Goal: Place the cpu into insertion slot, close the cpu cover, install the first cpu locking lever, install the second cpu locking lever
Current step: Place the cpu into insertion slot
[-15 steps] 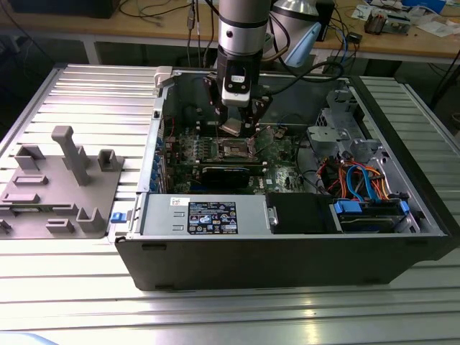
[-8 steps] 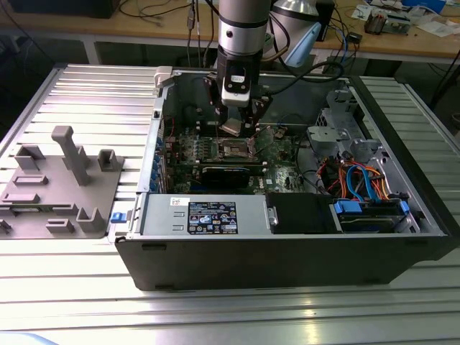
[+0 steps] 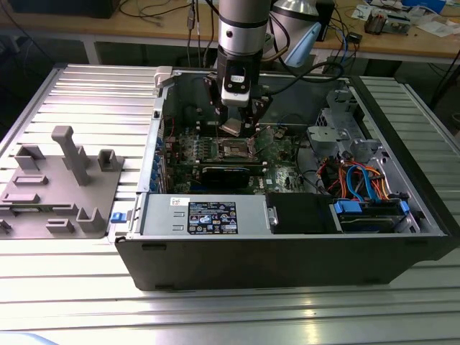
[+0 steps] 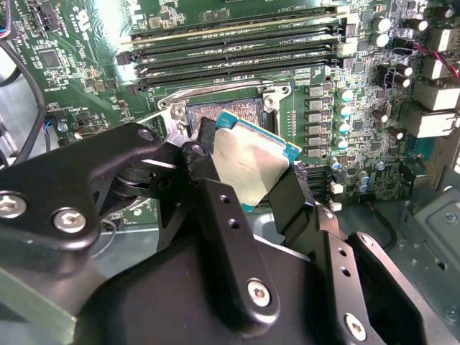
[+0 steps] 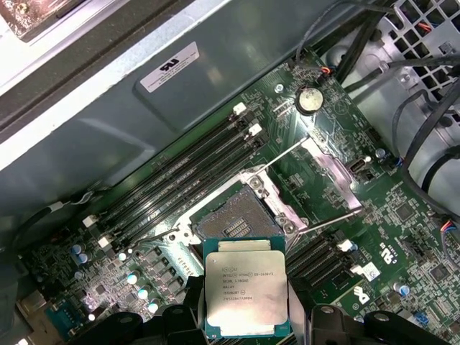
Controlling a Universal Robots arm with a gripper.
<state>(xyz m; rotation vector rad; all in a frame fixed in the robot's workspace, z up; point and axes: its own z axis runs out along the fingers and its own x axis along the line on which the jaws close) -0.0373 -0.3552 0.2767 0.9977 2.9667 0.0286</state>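
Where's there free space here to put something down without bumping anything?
In the exterior view the ribbed table is bare below the computer case and above the grey holder on the exterior view's left. Inside the case is crowded: wires, and the gripper holding the chip by the socket.

Case [image 3: 287,259] open at the top; straight-down access is free. The insertion slot [image 5: 236,224] is uncovered, dark centre bare. The cpu [image 5: 246,295], clamped in the jaws, hangs tilted above the slot, apart from it. The cpu cover [image 5: 332,171] is swung open off the slot on one flank, two thin lever rods [image 5: 330,220] sticking out beside it: obstacles there. Memory slots [image 5: 180,188] lie low along the two adjoining flanks. Graphics card [image 3: 226,174] stands just beside the slot; drive cage [image 3: 338,133] well apart, toward the exterior view's right.
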